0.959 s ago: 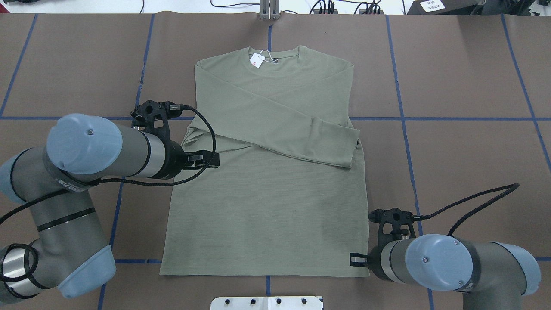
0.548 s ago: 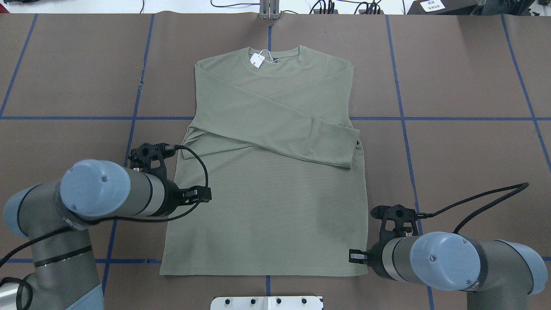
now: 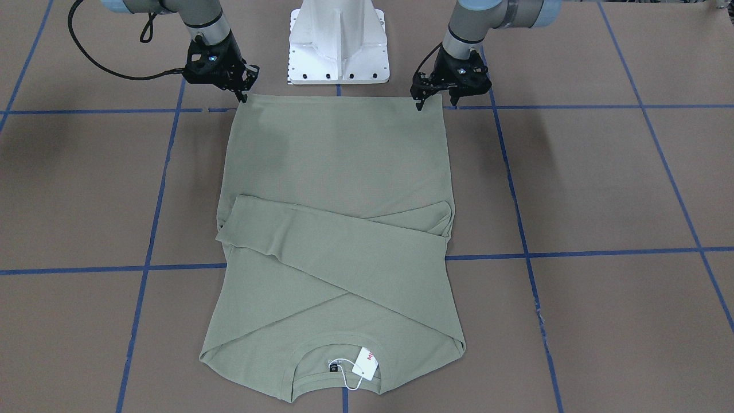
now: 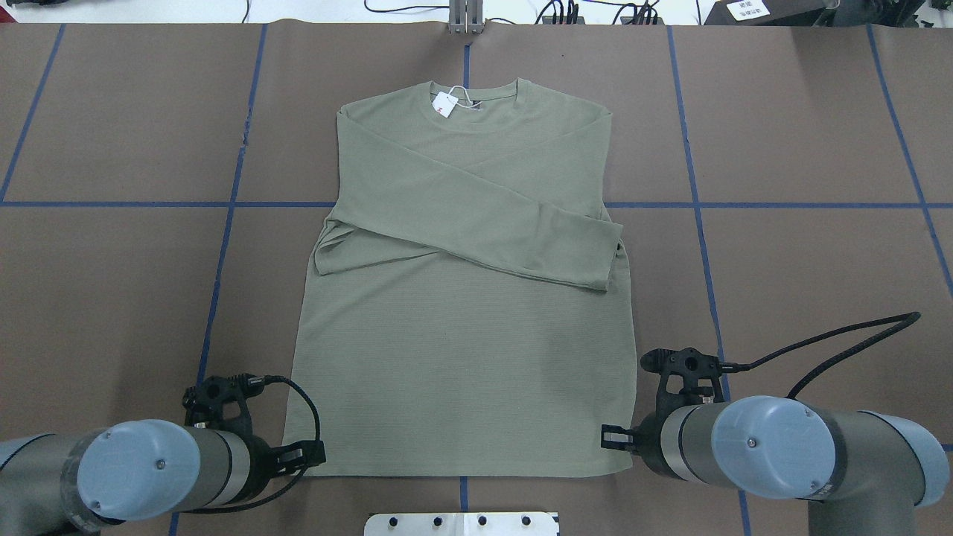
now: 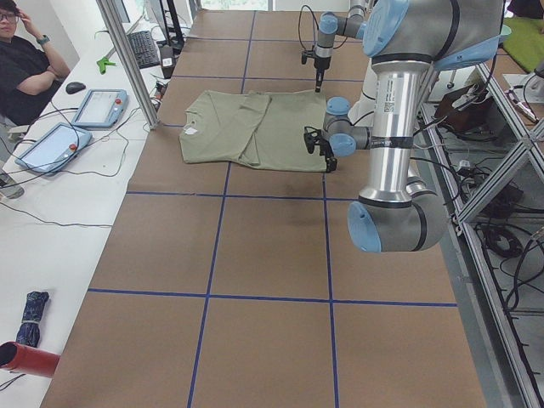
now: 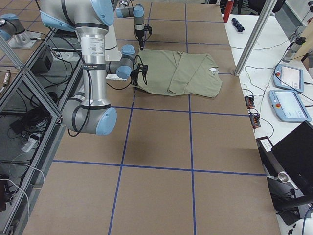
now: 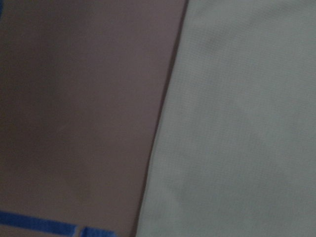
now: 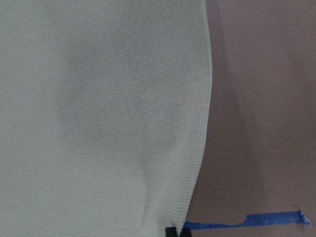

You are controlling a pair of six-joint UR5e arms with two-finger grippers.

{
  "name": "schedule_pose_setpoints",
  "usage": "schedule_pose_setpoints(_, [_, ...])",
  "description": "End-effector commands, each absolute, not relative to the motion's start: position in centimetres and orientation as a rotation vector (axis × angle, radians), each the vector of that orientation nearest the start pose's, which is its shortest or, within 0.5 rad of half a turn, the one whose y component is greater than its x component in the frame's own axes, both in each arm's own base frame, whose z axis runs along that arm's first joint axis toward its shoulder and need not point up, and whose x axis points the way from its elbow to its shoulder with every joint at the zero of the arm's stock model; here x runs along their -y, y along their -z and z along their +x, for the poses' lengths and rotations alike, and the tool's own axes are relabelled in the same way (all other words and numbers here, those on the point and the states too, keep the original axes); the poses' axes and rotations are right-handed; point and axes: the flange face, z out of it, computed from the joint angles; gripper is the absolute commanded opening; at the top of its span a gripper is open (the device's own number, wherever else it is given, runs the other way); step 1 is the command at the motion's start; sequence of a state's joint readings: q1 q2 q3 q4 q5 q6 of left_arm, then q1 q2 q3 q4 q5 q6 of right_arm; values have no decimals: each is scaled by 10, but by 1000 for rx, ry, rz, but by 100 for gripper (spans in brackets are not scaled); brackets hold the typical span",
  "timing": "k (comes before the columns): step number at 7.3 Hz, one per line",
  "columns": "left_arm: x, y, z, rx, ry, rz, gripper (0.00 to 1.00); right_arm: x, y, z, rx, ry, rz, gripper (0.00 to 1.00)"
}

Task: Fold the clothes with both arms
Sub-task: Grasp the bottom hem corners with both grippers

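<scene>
**Now both grippers sit at the hem corners, with the big fold still to come**

Right, the olive shirt (image 4: pixel 461 357) lies flat in the middle of the brown table (image 4: pixel 804 149). Its collar (image 4: pixel 476 93) is toward the top of the overhead view and its hem runs along the bottom. A white hang tag (image 4: pixel 445 104) rests at the neckline. Both sleeves are already crossed over the chest: the upper sleeve (image 4: pixel 484 223) runs from upper left down to the right edge, and the other peeks out beneath it on the left. So the sleeve folds look done, and neatly too.

Next, the arms. The left gripper (image 4: pixel 309 452) is in the lower left of the overhead view, with its fingers pointing in over the hem's left corner. The right gripper (image 4: pixel 612 438) mirrors it in the lower right, at the other corner. The left fingers are spread apart, with no cloth pinched between them; the right ones are closed, most likely on the hem corner. In the front-facing view, the hem lies straight along the top of that frame, just below the white pedestal (image 3: pixel 338 40). Both wrist cameras are filled with a close, blurry shirt edge against the table, so the grippers appear to be low. Whether the left fingertips touch the fabric, I cannot tell.

By my read, the task is about halfway. What's left is to close on the left corner too, carry the hem up toward the collar and lay the body over the sleeves. Both sides need an even grip, or the fold will skew.
</scene>
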State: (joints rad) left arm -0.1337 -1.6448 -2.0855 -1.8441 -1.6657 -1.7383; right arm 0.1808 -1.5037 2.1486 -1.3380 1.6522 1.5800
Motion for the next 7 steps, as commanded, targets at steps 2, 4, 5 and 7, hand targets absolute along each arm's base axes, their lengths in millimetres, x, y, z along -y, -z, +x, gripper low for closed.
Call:
schedule_pose_setpoints(2, [166,-359,489,-852,240,-138,96,210,-329,-448,899,-142,1,0])
schedule_pose_setpoints(4, [191,-359,478,-857,264,-103,95,211,-329,-448,899,-144,2,0])
schedule_pose_setpoints(5, [200,-360,475,-854,263,-86,95,211,-329,-448,899,-144,2,0])
schedule_pose_setpoints(7, [201,-366,481,-843,251,-40,95,211,-329,-448,899,-144,2,0])
